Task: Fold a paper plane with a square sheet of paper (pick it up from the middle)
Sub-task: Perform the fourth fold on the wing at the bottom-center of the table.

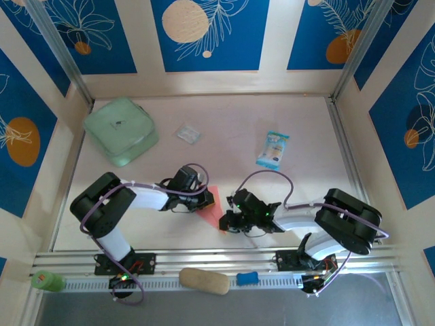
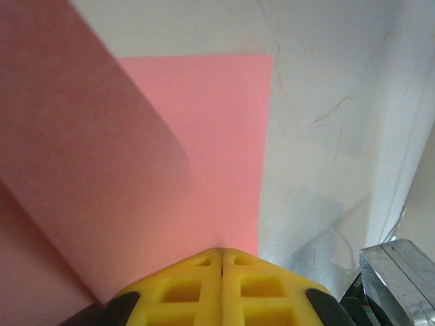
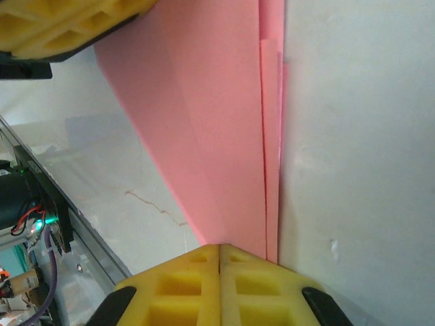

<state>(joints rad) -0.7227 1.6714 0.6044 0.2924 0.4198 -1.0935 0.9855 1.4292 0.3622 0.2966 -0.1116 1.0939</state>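
Note:
The square sheet of paper (image 1: 213, 206), salmon pink, lies folded into a narrow pointed shape on the table between my two grippers. My left gripper (image 1: 206, 201) is shut, with its yellow tips (image 2: 222, 251) set down on the flat pink layer (image 2: 217, 136); a raised flap fills the left of that view. My right gripper (image 1: 230, 221) is shut too. Its tips (image 3: 219, 246) rest on the narrow end of the paper (image 3: 217, 136), where stacked fold edges run straight ahead. One left finger (image 3: 61, 27) lies over the paper's far end.
A mint-green pouch (image 1: 121, 130) sits at the back left, a small clear wrapper (image 1: 188, 133) behind the paper, and a blue-and-white snack packet (image 1: 272, 149) at the back right. A beige block (image 1: 204, 280) and a blue piece (image 1: 247, 278) lie on the front rail.

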